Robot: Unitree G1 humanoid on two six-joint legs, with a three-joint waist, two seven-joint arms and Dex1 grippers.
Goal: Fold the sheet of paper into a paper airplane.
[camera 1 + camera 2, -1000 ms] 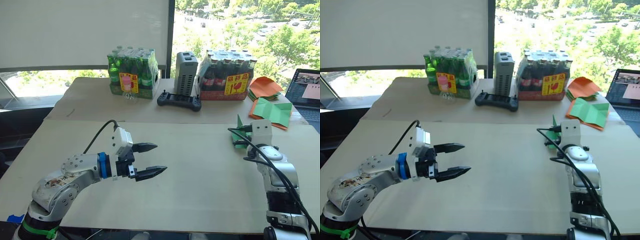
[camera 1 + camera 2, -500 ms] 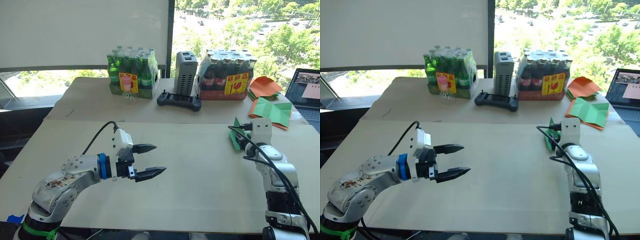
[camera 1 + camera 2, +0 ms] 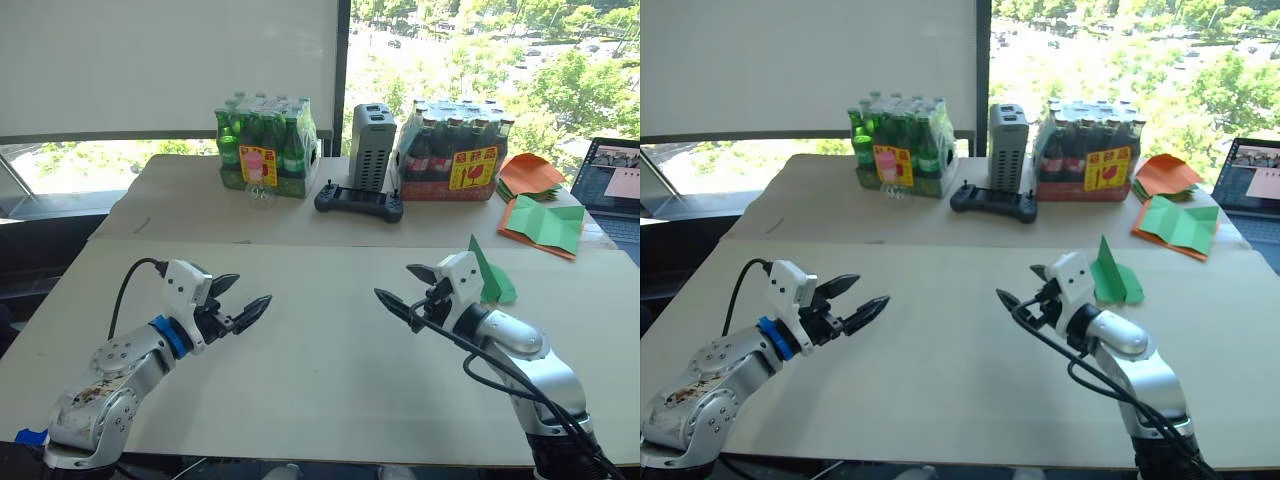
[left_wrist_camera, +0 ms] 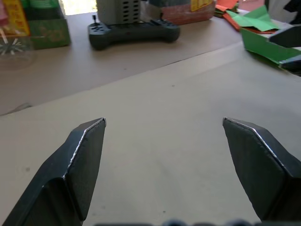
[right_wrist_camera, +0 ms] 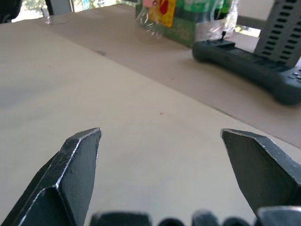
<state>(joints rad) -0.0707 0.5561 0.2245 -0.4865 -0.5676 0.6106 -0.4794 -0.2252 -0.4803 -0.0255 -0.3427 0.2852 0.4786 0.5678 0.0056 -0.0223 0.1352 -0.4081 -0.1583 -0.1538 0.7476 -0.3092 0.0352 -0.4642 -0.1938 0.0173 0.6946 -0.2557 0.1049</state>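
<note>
While you looked down over the bench (image 3: pixel 330 400), both arms reached in from the near edge with nothing held. Your left tool (image 3: pixel 240 298) hovered over the near-left part of the bench, its two black fingers spread wide and pointing toward the middle. Your right tool (image 3: pixel 405 285) sat across from it on the near-right side, fingers likewise spread wide and also pointing inward, so the two tools faced each other over bare bench.

Just behind the right tool's wrist stood the green paper airplane (image 3: pixel 488 272), a slim folded dart. It rested on the bench with one pointed end tilted upward, its long axis running roughly from near to far. It lay on the outer, right side of the right tool, close beside the wrist but not between the fingers. The right arm was much the nearer; the left tool was well apart from it.

Farther back lay orange and green sheets (image 3: pixel 540 200) at the far right, then a black controller (image 3: pixel 359 200), a grey box (image 3: pixel 371 146) and two shrink-wrapped bottle packs (image 3: pixel 266 146).
</note>
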